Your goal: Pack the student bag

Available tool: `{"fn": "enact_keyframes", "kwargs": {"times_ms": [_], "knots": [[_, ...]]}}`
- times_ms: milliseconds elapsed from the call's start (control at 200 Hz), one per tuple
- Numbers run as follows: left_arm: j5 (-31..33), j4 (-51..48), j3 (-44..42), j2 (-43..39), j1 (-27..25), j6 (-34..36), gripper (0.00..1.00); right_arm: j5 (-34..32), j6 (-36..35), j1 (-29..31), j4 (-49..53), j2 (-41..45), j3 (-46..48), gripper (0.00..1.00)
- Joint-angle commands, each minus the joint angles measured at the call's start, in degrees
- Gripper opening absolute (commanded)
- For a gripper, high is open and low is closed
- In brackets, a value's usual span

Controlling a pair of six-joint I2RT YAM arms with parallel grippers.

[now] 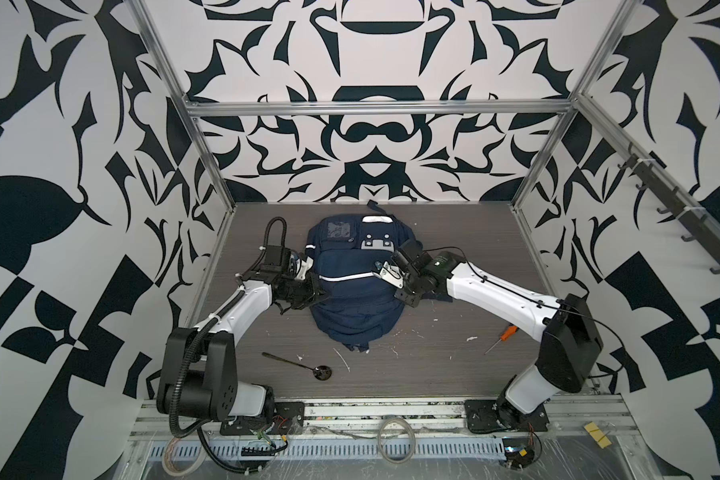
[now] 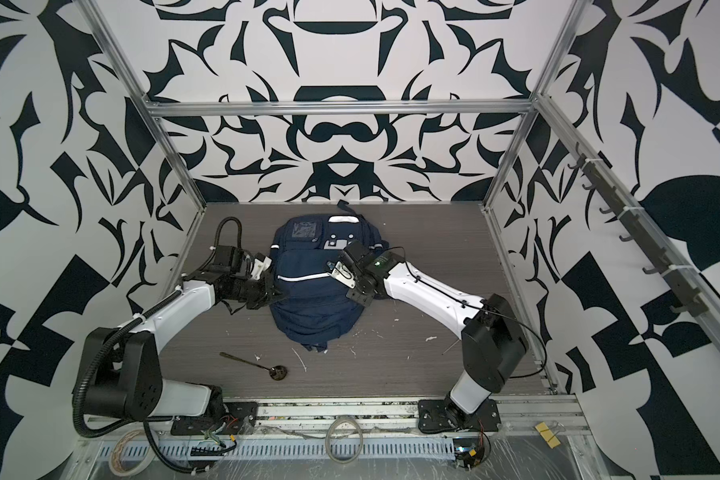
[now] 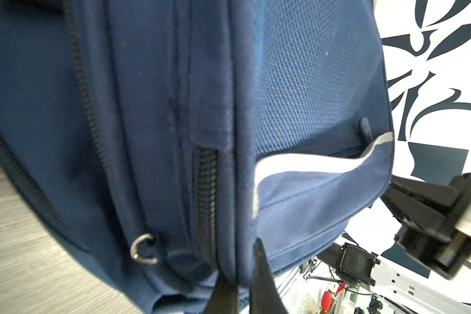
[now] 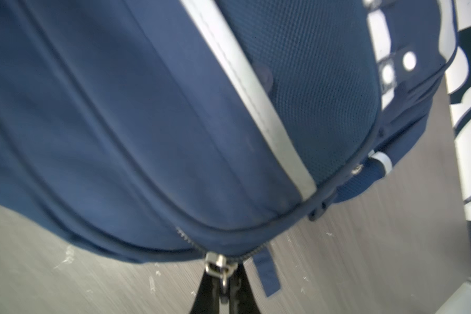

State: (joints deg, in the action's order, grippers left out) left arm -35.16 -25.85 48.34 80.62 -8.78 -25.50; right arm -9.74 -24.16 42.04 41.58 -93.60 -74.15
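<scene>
Student bag (image 1: 356,286) lies flat in the middle of the desk (image 1: 433,365), its long axis running from the robot's side toward the back wall, buckle patch at the far end. It sits between the two arms, each touching one flank about midway along. The left gripper (image 3: 242,280) is pinched together on a fabric seam at the bag's left edge. The right gripper (image 4: 223,288) is clamped on the zip pull (image 4: 220,265) at the right edge. The right arm therefore looks to be the one that drives the slider, along the curved zip track following the bag's outline, while the left likely anchors the cloth against that pull.
</scene>
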Motion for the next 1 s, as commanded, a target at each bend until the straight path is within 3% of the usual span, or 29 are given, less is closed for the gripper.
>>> {"fn": "enact_keyframes", "kwargs": {"times_ms": [0, 270, 585, 725, 810, 995], "knots": [[14.41, -5.61, 0.68, -0.37, 2.54, 4.66, 0.00, -20.39, -2.90, -6.00, 11.70, 1.51, -2.73, 0.00], [13.56, -5.39, -0.19, -0.64, 2.54, 5.83, 0.00, -20.94, -4.13, -9.81, 10.65, -4.45, -10.00, 0.00], [11.96, -6.17, -1.35, -0.64, 2.45, 10.28, 0.00, -18.46, 0.09, -10.75, 17.57, -20.50, -30.42, 0.00], [10.76, -5.89, -1.90, -0.75, 2.46, 10.41, 0.00, -14.10, 4.59, -11.45, 17.20, -20.63, -31.84, 0.00], [10.72, -5.63, -2.23, -1.03, 2.45, 9.97, 0.00, -6.89, 10.05, -11.68, 15.15, -18.40, -30.98, 0.00], [11.34, -6.15, -2.03, -1.31, 2.45, 10.38, 0.00, -6.73, 17.32, -11.81, 7.13, -13.07, -23.60, 0.00]]}}
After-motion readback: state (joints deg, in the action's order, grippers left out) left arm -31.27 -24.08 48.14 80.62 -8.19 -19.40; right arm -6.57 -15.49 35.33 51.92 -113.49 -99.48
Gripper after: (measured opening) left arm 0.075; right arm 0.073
